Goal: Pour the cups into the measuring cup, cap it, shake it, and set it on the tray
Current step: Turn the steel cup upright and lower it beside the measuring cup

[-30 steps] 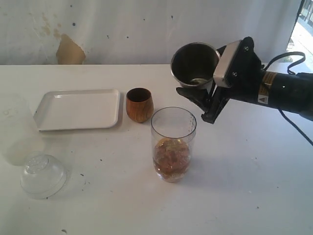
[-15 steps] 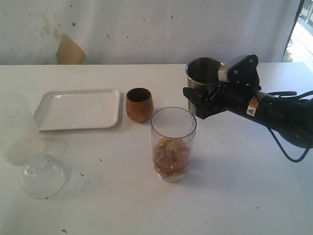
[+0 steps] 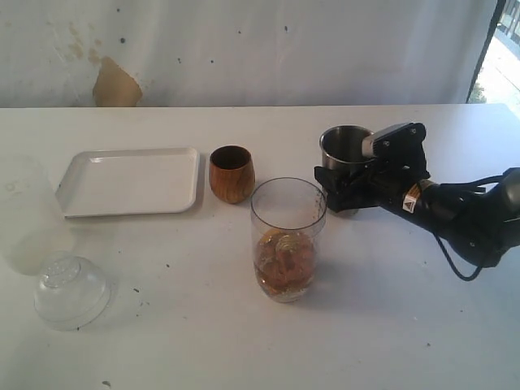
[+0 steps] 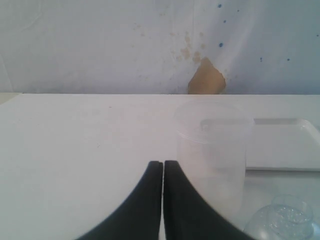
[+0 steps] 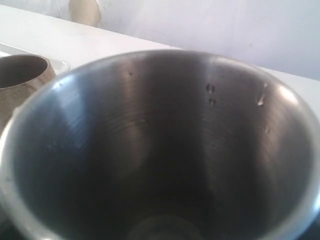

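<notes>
White table. Exterior: the measuring cup (image 3: 288, 240) holds brownish bits. The wooden cup (image 3: 231, 174) stands just left of it, the tray (image 3: 130, 180) farther left. To its right, the right gripper (image 3: 342, 188) clamps the upright steel tumbler (image 3: 342, 146). Left wrist: the left gripper (image 4: 163, 167) has its jaws pressed together. Right wrist: the tumbler (image 5: 160, 150) looks empty.

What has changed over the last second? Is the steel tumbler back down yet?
The right hand brought the steel tumbler from tipped high over the measuring cup back upright and down to the right of it, at or just above the table. It still grips the tumbler, and nothing was let go. The measuring cup, wooden cup, tray and cap have not moved.
</notes>
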Robot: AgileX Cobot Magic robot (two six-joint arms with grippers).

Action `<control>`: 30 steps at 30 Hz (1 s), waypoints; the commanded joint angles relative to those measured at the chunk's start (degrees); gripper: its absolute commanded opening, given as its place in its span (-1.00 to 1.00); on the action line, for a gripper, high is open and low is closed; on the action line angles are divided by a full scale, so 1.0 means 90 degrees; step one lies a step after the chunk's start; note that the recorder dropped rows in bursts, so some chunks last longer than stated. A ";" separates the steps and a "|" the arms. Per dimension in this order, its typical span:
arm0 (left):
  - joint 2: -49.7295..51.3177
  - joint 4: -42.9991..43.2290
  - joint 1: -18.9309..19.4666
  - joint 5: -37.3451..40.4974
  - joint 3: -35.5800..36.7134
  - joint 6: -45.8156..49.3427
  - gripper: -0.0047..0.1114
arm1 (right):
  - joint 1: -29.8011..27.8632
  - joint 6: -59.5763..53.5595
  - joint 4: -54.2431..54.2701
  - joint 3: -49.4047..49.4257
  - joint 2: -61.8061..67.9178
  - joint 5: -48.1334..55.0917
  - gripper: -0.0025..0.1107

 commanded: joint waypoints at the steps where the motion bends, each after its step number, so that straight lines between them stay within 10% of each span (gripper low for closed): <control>1: -0.0026 0.0020 -0.0022 -0.0077 0.0037 -0.0007 -0.90 | -0.0007 -0.0084 -0.0075 -0.0169 0.0169 -0.0550 -0.96; 18: -0.0026 0.0020 -0.0022 -0.0077 0.0037 -0.0007 -0.90 | -0.0007 0.0095 -0.0184 -0.0436 0.0476 -0.0561 -0.92; 30: -0.0026 0.0020 -0.0022 -0.0077 0.0037 -0.0007 -0.90 | -0.0007 0.0506 -0.0202 -0.0436 0.0476 -0.0660 0.68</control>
